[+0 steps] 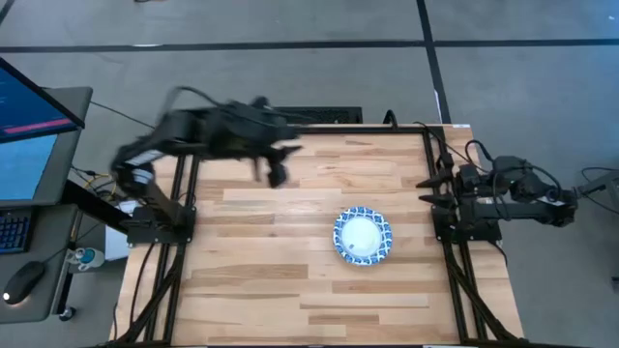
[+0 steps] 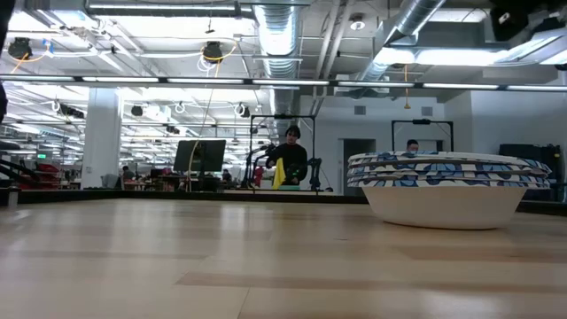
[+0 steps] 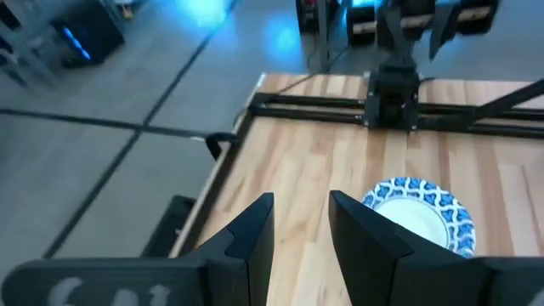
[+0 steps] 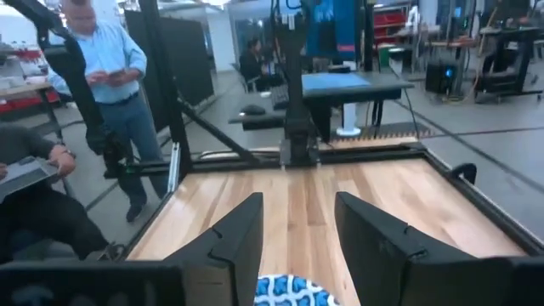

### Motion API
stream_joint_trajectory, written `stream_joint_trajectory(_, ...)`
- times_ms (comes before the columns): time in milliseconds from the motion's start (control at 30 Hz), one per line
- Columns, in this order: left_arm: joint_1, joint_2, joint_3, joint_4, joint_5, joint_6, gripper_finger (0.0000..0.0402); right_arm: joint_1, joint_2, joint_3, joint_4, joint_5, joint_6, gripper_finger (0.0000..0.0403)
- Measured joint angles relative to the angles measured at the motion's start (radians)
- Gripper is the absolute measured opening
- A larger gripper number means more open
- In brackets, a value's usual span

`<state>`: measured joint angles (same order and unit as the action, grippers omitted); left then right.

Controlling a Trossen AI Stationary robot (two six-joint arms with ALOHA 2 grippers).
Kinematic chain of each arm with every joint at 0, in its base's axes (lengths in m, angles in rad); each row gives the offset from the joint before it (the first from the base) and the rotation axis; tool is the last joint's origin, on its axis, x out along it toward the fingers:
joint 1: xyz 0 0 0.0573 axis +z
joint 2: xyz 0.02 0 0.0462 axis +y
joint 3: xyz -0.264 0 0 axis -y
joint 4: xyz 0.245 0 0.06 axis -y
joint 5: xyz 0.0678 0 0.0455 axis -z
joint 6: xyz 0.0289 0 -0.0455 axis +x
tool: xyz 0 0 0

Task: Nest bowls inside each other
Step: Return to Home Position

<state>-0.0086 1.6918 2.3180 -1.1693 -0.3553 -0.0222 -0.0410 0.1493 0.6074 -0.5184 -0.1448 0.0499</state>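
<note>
The bowls [image 1: 363, 235] stand nested in one stack right of the table's middle, white inside with blue-patterned rims. The low view shows the stack [image 2: 443, 188] resting on its base, several rims one above another. My left gripper [image 1: 276, 166] hangs above the far left part of the table, open and empty, with the stack [image 3: 421, 212] ahead of it and to one side. My right gripper [image 1: 428, 188] is drawn back at the table's right edge, open, with nothing between its fingers [image 4: 242, 225]. The stack's rim [image 4: 289, 291] shows just below them.
Black frame rails [image 1: 184, 193] run along the table's left and right sides. A monitor [image 1: 29, 126], keyboard and mouse stand off the table's left. In the right wrist view, people [image 4: 110, 76] stand and sit beyond the table's left side. Bare wood [image 1: 261, 280] lies left of and in front of the stack.
</note>
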Motion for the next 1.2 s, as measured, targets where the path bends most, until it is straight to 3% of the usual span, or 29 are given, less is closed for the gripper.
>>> stream_joint_trajectory(267, -0.002, -0.233, 0.001, -0.096, -0.007, -0.002, 0.0107, 0.0, 0.008, -0.122, 0.113, 0.073, 0.086, 0.0174)
stream_joint_trajectory(467, -0.002, -0.292, 0.001, -0.254, -0.007, 0.001, 0.0107, 0.0, 0.008, -0.172, 0.306, 0.095, 0.028, 0.0178)
stream_joint_trajectory(600, -0.002, -0.313, 0.0, -0.315, -0.006, 0.028, 0.0107, 0.0, 0.008, -0.177, 0.318, 0.101, -0.022, 0.0176)
stream_joint_trajectory(733, -0.002, -0.364, 0.0, -0.316, 0.004, 0.069, 0.0107, 0.0, 0.009, -0.177, 0.324, 0.101, 0.029, 0.0173)
stream_joint_trajectory(900, -0.002, -0.467, -0.008, -0.367, 0.002, 0.0, 0.0107, 0.0, 0.009, -0.177, 0.328, 0.101, 0.057, 0.0175)
stream_joint_trajectory(1033, -0.002, -0.577, -0.126, -0.4, -0.048, -0.079, 0.0107, 0.0, 0.009, -0.177, 0.341, 0.101, 0.056, 0.0175)
stream_joint_trajectory(1200, -0.002, -0.781, -0.478, -0.219, -0.052, -0.103, 0.0107, 0.0, 0.009, -0.177, 0.341, 0.103, 0.062, 0.0173)
